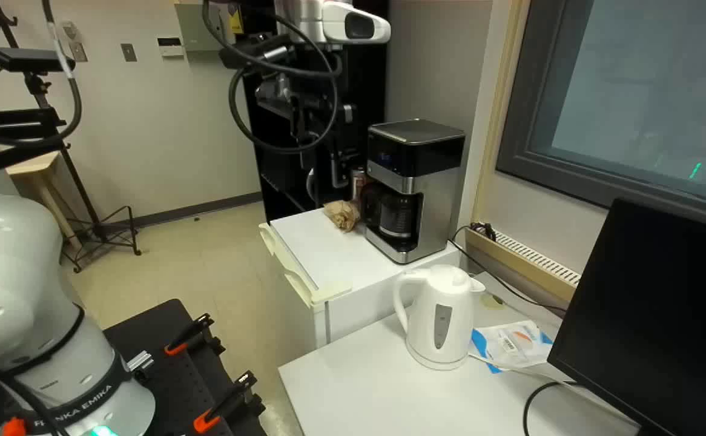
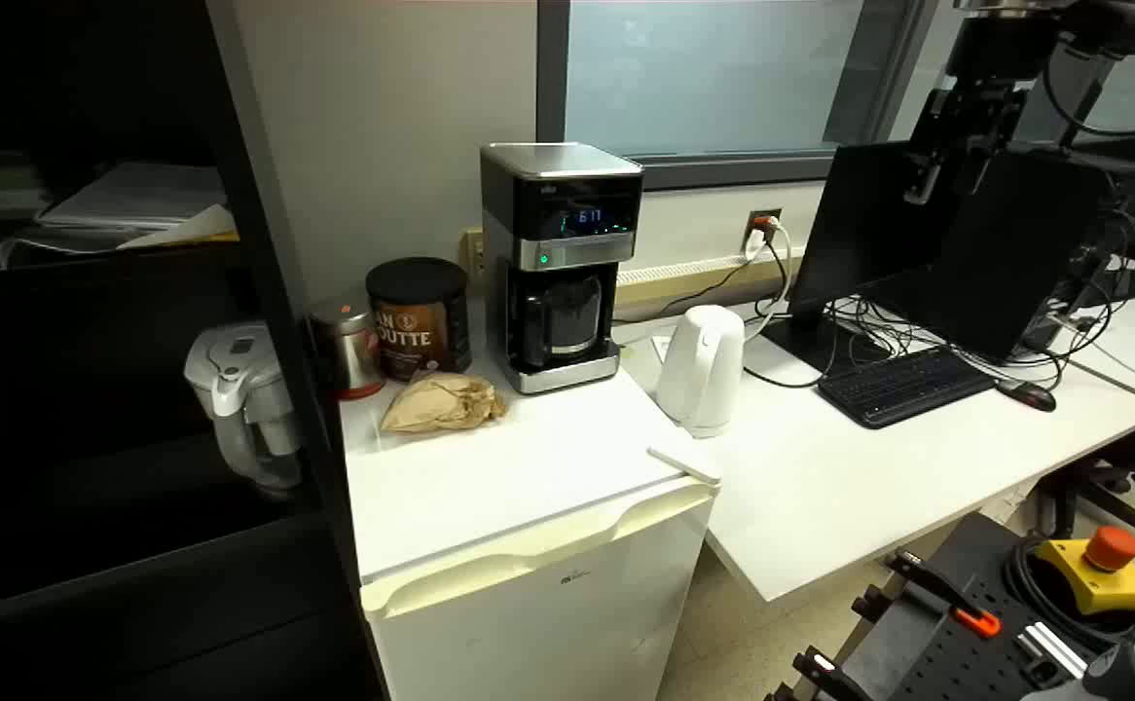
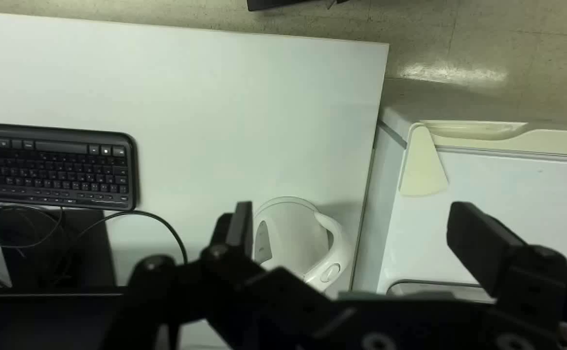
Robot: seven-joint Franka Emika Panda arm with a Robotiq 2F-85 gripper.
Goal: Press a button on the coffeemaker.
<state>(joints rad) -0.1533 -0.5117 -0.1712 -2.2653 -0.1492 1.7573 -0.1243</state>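
Observation:
The coffeemaker is boxy, black and silver, with a dark carafe. It stands upright on the small white fridge, and also shows in an exterior view. Its lit display and a green-lit button face forward. In the wrist view only a silver edge of the coffeemaker shows; the gripper hides the rest. My gripper is open and empty, fingers wide apart. In both exterior views the gripper hangs high in the air, apart from the coffeemaker.
A white kettle stands on the white desk beside the fridge. A brown paper bag, coffee can and metal canister stand near the coffeemaker. A monitor and keyboard are on the desk.

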